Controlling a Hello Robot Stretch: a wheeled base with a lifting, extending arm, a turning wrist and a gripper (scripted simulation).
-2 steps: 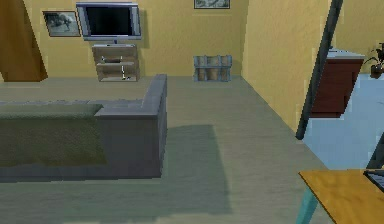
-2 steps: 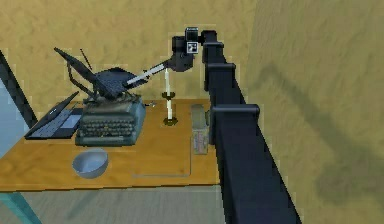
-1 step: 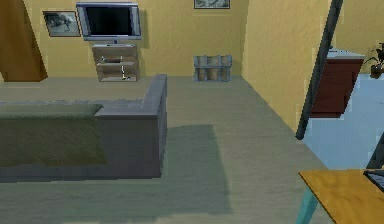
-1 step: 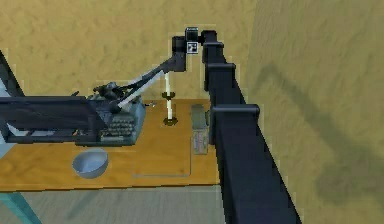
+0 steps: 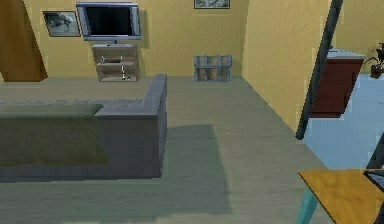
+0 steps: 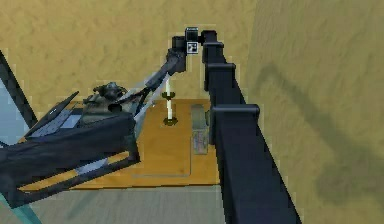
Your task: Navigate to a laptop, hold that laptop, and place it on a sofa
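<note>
Laptop: one; a dark laptop (image 6: 75, 140) with its lid raised, at the arm side view's left, over the left end of a wooden table (image 6: 160, 165); I cannot tell whether it rests on the wood or hangs clear
Gripper: one; the gripper (image 6: 122, 98) slants down and left from one white square (image 6: 190, 40); its fingers end at the laptop's upper edge; I cannot tell whether they are apart or together, nor whether it holds anything
Arm: one; the dark square arm (image 6: 235, 130) rises from the bottom edge across the table's right part
Small things on the table: three; a slim pale upright thing (image 6: 170, 105) just left of the arm; a flat grey slab (image 6: 203, 132) lying beside the arm; a greenish lump (image 6: 104, 92) behind the laptop's top, too small to name
Sofa: one; a grey sofa (image 5: 110, 125) at the forward view's left, on bare floor
Television: one; a television (image 5: 108, 20) on a low pale stand (image 5: 115, 62) against the yellow wall
Wall pictures: two; a framed picture (image 5: 62, 22) just left of the television; a second picture (image 5: 211, 4) at the top edge
Chest: one; a low wooden chest with grey bands by the wall, right of the stand
Doorway: one; a dark red cabinet (image 5: 338, 85) beyond it, at the right
Forward view adds: the room with the sofa; the table's corner on a teal leg (image 5: 315, 208) at the bottom right
Arm side view adds: the tabletop with the laptop, arm and gripper
</note>
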